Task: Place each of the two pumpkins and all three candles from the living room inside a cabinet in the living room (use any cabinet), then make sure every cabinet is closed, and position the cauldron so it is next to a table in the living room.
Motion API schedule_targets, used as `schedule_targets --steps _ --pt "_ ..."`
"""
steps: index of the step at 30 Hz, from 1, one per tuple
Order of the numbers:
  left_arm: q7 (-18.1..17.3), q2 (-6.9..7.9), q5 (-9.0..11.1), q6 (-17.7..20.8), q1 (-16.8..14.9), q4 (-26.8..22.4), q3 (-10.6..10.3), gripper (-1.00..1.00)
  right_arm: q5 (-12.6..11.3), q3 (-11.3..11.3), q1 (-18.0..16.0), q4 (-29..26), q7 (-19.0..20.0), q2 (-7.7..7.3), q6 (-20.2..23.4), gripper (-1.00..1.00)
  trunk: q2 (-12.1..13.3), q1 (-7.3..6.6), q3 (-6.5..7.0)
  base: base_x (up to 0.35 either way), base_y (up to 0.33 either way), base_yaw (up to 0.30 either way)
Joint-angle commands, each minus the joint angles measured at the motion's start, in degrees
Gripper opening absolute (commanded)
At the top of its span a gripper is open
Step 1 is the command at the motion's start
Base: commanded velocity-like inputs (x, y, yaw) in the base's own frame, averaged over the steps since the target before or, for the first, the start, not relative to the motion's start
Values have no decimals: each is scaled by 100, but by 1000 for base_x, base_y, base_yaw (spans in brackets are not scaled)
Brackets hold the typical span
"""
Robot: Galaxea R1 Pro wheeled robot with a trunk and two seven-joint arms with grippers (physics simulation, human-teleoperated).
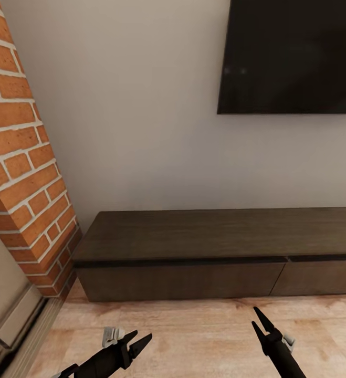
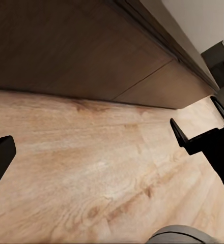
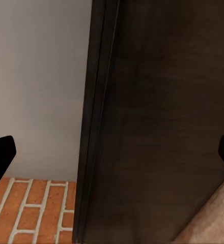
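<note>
The cabinet is a long, low dark brown unit against the wall, and both of its visible drawer fronts are flush and closed. My left gripper hovers open and empty over the floor in front of its left drawer. My right gripper is also open and empty, just short of the seam between the drawers. In the left wrist view the drawer fronts run above the plank floor. The right wrist view looks close along the cabinet's drawer front. The pumpkins, candles, cauldron and table are out of view.
A red brick chimney stands left of the cabinet, with a stone fireplace edge at its foot. A black TV hangs on the wall above. Light wood plank floor lies between me and the cabinet.
</note>
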Motion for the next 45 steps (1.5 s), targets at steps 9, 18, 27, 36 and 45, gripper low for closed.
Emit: schedule_targets --steps 9,18,27,36,45 --pt "-6 -11 -6 29 -6 35 -10 100 -44 -65 -3 19 13 -8 62 100 -2 -1 -5 18 3 0" --pt "6 -29 -2 33 -11 46 -10 100 -19 -427 -3 31 13 -6 64 100 -2 -1 -5 82 22 0" --pt "15 -41 -4 41 -12 54 -10 100 -14 -457 -3 24 -16 -3 56 100 -2 -1 -5 79 2 0" --pt "19 -47 -15 34 -12 55 -10 100 -24 -476 -3 31 23 -6 62 100 -2 -1 -5 62 0 0" --pt "18 -48 -11 33 -12 62 -12 100 -32 -481 -3 24 346 -25 70 100 -2 -1 -5 126 0 0"
